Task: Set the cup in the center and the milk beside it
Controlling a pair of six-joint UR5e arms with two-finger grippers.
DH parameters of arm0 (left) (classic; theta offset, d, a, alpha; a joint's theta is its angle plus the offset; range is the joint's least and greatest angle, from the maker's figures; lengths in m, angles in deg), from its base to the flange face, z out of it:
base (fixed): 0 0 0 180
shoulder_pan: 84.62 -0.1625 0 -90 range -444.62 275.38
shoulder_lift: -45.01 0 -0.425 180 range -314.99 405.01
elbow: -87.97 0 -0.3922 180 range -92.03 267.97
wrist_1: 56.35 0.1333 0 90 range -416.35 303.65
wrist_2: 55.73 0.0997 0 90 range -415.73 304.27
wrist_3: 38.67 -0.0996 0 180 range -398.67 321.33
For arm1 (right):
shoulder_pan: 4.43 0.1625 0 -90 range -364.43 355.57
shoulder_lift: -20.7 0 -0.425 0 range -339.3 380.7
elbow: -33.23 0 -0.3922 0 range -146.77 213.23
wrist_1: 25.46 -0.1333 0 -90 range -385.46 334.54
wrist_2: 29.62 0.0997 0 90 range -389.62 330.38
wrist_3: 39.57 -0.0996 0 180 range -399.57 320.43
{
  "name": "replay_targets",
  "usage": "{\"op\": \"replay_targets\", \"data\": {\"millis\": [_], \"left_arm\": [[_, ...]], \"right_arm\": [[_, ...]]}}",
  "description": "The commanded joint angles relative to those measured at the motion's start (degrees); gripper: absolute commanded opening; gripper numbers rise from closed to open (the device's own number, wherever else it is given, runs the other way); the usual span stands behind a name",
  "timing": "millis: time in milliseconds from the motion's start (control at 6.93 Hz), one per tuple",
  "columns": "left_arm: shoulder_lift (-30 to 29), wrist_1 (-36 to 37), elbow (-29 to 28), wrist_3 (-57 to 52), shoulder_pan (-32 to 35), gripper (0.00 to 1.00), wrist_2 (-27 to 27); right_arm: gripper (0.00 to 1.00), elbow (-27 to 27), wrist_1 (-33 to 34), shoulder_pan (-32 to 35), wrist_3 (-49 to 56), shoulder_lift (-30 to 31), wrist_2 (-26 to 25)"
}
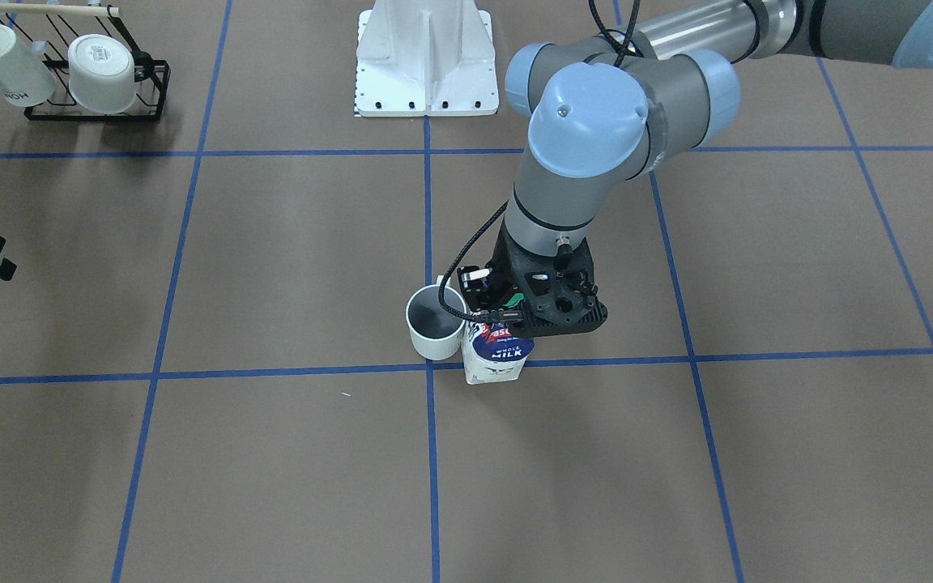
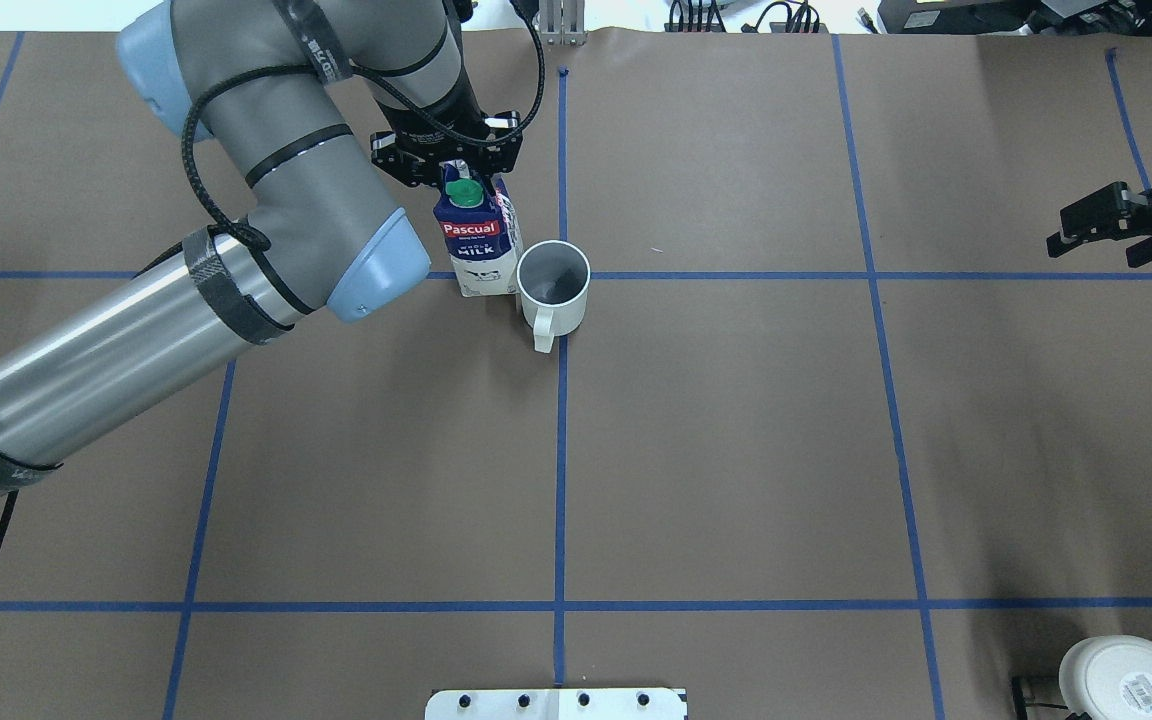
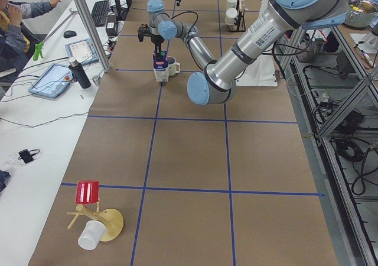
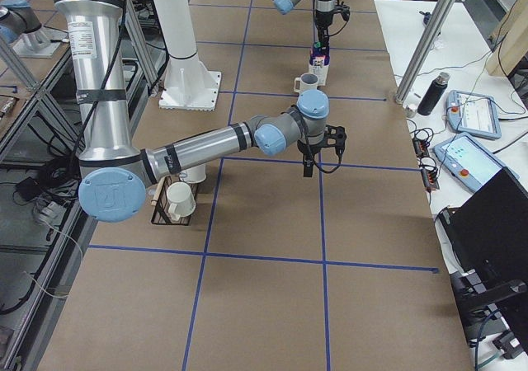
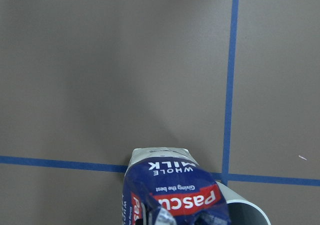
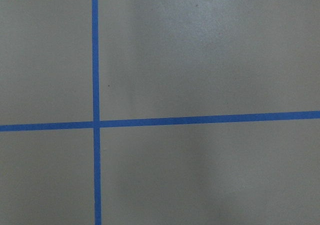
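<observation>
Spare mugs: two white ones sit in a black rack (image 1: pixel 160 89) close to the robot's base on its right, out of the work
Cup: the cup (image 2: pixel 553 283) stands mouth up where two blue tape lines (image 2: pixel 736 275) cross at the middle of the surface (image 2: pixel 736 450), handle turned back toward the robot; judged to be already in place
Milk: the milk (image 2: pixel 477 250) stands upright just beside the cup on its left, label facing the robot; whether the two walls touch cannot be told
Right jaws: well apart at the right edge, over bare tape, likely parked to leave room; fully parted
Left jaws: clenched from above on the carton's folded top, beside the green cap (image 2: pixel 463 190); a top hold keeps them clear of the cup, so the carton can go in tight alongside
Stage: judged nearly done, with only the release and lift-away left
</observation>
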State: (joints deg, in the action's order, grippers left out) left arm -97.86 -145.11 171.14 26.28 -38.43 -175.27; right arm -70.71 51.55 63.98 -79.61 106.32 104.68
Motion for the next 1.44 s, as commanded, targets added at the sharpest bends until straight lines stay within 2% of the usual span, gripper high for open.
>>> {"op": "replay_targets", "data": {"millis": [0, 144, 433, 577, 721, 865, 1010, 1154, 1298], "left_arm": [[0.1, -0.1, -0.5, 0.0, -0.5, 0.63, 0.1], [0.0, -0.1, -0.5, -0.2, -0.6, 0.98, 0.3], [-0.3, 0.3, 0.8, -0.3, -0.5, 0.99, 0.8], [0.4, 0.5, 4.8, 0.1, 0.4, 0.99, 0.6], [4.6, 3.1, 12.2, -0.2, 2.7, 0.99, 0.2], [14.0, 7.2, 23.9, -1.1, 3.8, 0.99, 0.4], [24.4, 7.7, 33.0, -12.2, 7.8, 0.99, 0.3], [36.7, 7.1, 38.8, -24.0, 12.5, 0.99, 0.0], [43.9, 6.9, 39.0, -37.7, 19.0, 0.99, -0.1]], "right_arm": [[1.0, 0.0, 0.1, -0.3, -0.1, 0.0, 0.1], [1.0, 0.5, 0.0, -0.3, -0.2, 0.0, 0.2], [1.0, 1.7, 0.0, -0.4, 0.0, -0.7, 0.1], [1.0, 1.8, -0.1, -0.4, -0.4, -0.9, 0.3], [1.0, 1.8, -0.2, -0.4, -0.3, -1.0, 0.3], [1.0, 1.9, -0.2, -0.4, 0.1, -1.0, 0.2], [1.0, 1.9, -0.1, -0.1, 0.1, -1.4, 0.0], [1.0, 2.1, 0.0, 0.7, 0.5, -1.3, -0.1], [1.0, 2.1, 0.5, 1.8, 2.4, -1.3, -0.1]]}}
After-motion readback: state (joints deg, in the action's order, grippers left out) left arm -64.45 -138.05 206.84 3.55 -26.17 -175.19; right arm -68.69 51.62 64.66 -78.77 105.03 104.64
